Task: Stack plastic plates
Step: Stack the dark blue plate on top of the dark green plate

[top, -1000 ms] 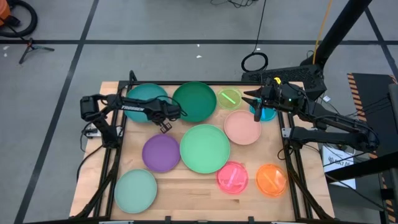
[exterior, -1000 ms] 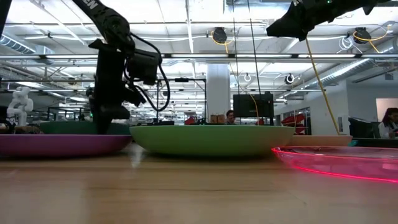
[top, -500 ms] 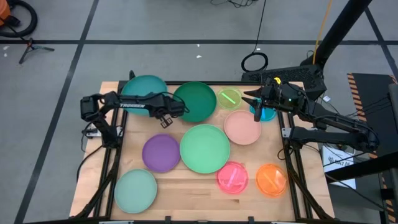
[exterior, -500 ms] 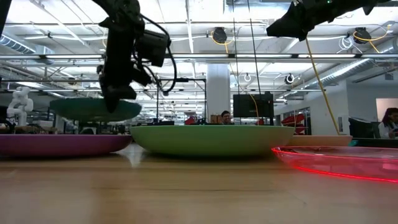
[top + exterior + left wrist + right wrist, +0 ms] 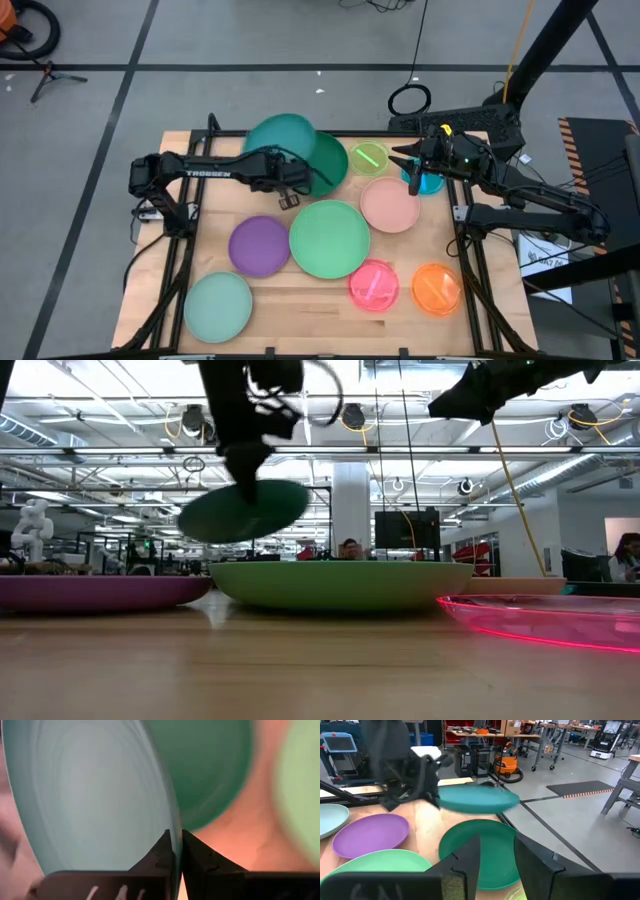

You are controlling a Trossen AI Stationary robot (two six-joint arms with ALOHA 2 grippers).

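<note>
My left gripper (image 5: 290, 193) is shut on a teal plate (image 5: 281, 140), carried in the air over the far part of the table and overlapping the dark green plate (image 5: 330, 165) that lies flat on the wood. In the low view the teal plate (image 5: 245, 512) hangs tilted under the gripper. My right gripper (image 5: 412, 168) hovers open and empty above the small blue plate (image 5: 430, 183), beside the lime plate (image 5: 368, 157). Mint (image 5: 330, 238), purple (image 5: 260, 245), pale pink (image 5: 390, 205), hot pink (image 5: 374, 285), orange (image 5: 437, 288) and pale mint (image 5: 218, 305) plates lie flat. My left gripper pinches the teal plate's rim (image 5: 175, 851) between its two fingers (image 5: 161, 856), one on the inner face and one on the underside. It has the rim on the side toward the table's near edge, coming from above. The plate is lifted clear and tilted.
Plates cover most of the table; bare wood shows along the near edge (image 5: 320, 325) and at the far left corner (image 5: 185, 145). Black frame rails run along both sides. Beyond the far edge the right wrist view shows lab floor and an orange vacuum (image 5: 506, 764).
My left gripper has risen and moved toward the table's right, carrying the teal plate. The plate lay on the table at the far left corner, was lifted clear, and now hangs tilted partly over the dark green plate. The right arm has kept still.
</note>
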